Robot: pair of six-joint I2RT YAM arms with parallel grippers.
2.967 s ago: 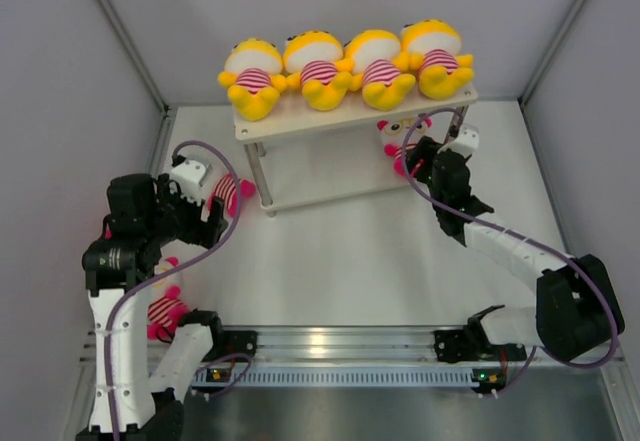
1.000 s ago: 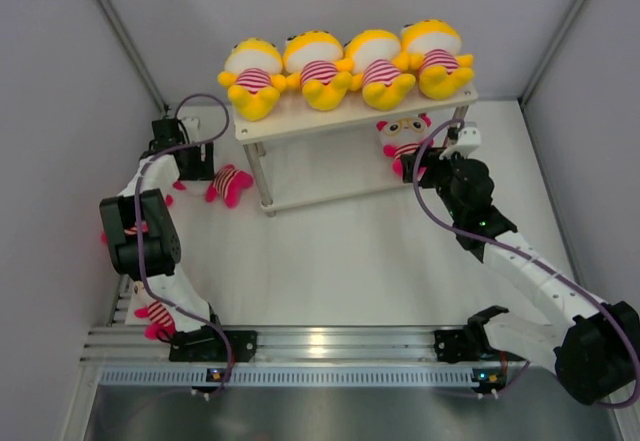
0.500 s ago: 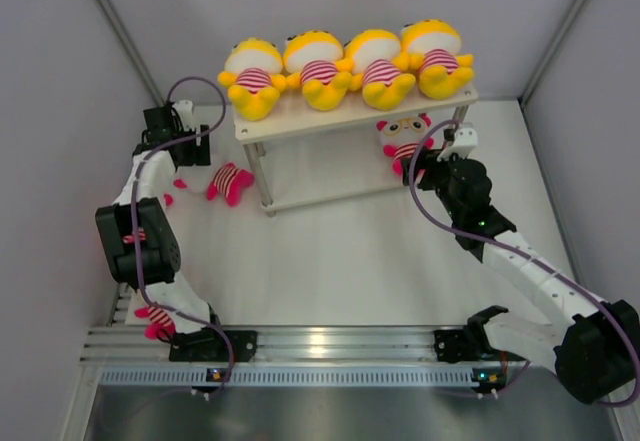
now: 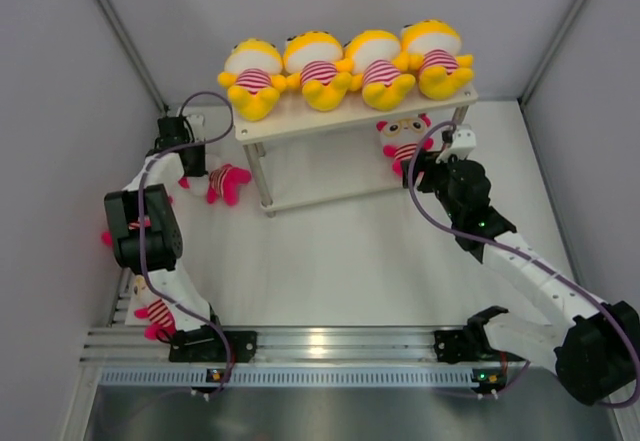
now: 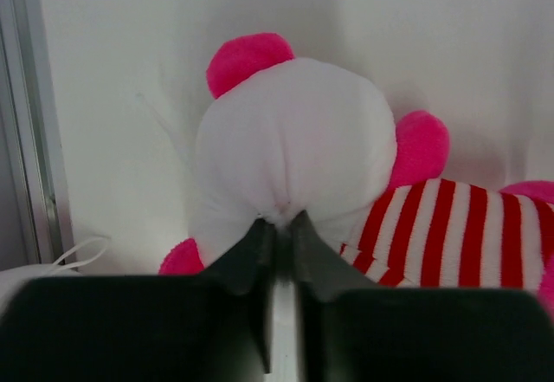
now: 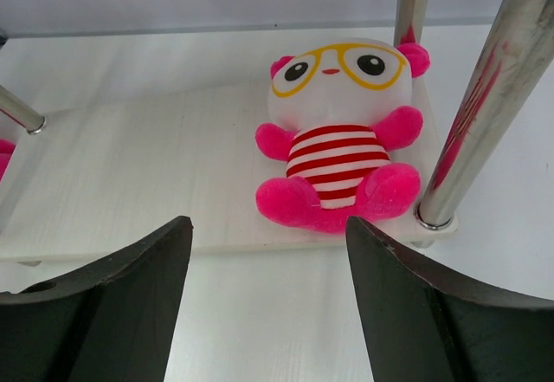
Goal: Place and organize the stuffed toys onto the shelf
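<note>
Several yellow stuffed toys (image 4: 345, 66) sit in a row on the top board of the shelf (image 4: 300, 123). A pink stuffed toy with yellow glasses (image 4: 404, 139) (image 6: 336, 135) sits upright at the right end of the lower board (image 6: 130, 165). My right gripper (image 4: 425, 166) (image 6: 268, 226) stands open just in front of it, apart from it. Another pink toy (image 4: 228, 181) (image 5: 294, 139) lies on the floor left of the shelf. My left gripper (image 4: 193, 164) (image 5: 279, 226) is shut on the back of its white head, pinching the plush.
A third pink toy (image 4: 156, 317) lies near the left arm's base, and a pink bit (image 4: 105, 237) shows behind that arm. Metal shelf legs (image 6: 472, 113) stand right beside the seated toy. The side walls are close, and a rail (image 4: 320, 341) runs along the front.
My left gripper has come down a long way towards the floor toy and closed from wide open onto its head. The right arm has shifted and turned a little, and the toys on the shelf have not moved.
</note>
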